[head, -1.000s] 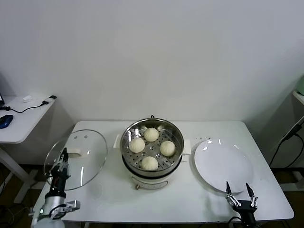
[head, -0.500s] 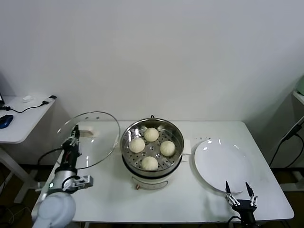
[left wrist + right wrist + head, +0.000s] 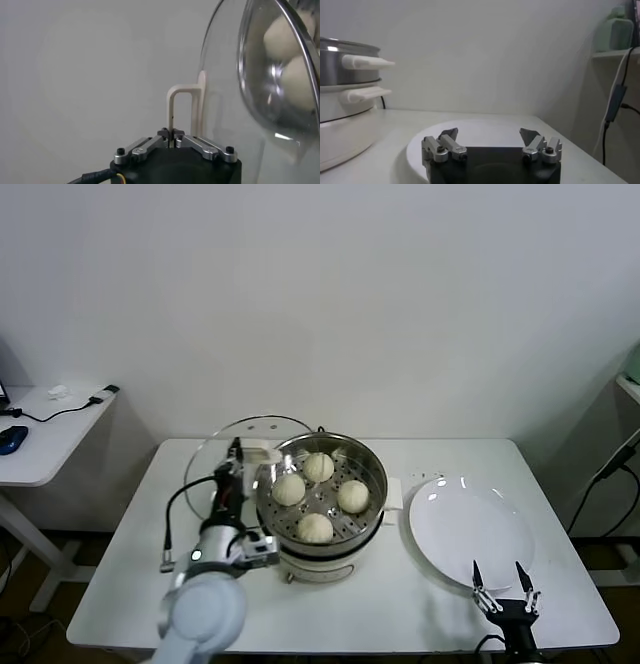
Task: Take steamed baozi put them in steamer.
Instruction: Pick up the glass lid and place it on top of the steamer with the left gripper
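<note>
Your left gripper (image 3: 236, 452) sits left of centre in the head view, clenched on the white handle (image 3: 184, 107) of the glass lid (image 3: 243, 459). The wrist view confirms the grip: both fingers meet on the handle's lower end. You hold the lid tilted on edge, raised off the worktop (image 3: 140, 584), with its right rim overlapping the left rim of the steamer (image 3: 372, 462).

The steamer stands at the centre of the frame on its white pot base (image 3: 315, 566). All four baozi lie on the perforated floor inside it: one at the back (image 3: 318, 467), one at the left (image 3: 289, 489), one at the right (image 3: 352, 496), one at the front (image 3: 315, 528). They sit apart from one another. Two of them show through the lid glass in the left wrist view.

Your right gripper (image 3: 505, 584) rests at the lower right of the frame, released, fingers spread, holding nothing. It sits just at the near edge of the white plate (image 3: 470, 529), which lies bare to the right of the steamer.
</note>
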Robot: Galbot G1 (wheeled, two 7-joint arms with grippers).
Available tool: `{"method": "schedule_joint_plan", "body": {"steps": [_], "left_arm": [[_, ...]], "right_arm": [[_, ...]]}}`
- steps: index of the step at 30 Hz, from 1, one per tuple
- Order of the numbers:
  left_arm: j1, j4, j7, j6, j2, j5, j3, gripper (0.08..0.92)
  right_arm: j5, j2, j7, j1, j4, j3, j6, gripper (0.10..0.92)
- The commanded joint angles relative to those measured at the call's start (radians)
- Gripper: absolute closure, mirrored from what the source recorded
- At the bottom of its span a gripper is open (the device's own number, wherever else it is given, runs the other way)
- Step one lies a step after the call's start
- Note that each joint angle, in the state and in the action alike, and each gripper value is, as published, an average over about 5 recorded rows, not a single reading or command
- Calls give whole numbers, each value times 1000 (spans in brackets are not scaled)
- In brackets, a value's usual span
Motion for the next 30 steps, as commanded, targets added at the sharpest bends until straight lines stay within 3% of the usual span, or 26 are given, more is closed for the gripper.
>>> {"method": "schedule_joint_plan", "body": {"steps": [1, 4, 12, 30], "left_arm": [[-28, 85, 87, 37, -358, 339, 253, 867], [-16, 134, 67, 30, -392, 391, 277, 867], [-46, 228, 30, 55, -392, 359, 257, 867], [-43, 312, -55, 49, -392, 372, 187, 867]], "right_arm": [[-15, 1, 5, -3, -3, 5, 23, 203], [-8, -2, 7, -6, -10, 5, 39, 203], [9, -2, 19, -9, -21, 1, 67, 203], [18, -10, 36, -15, -25, 8, 95, 203]]}}
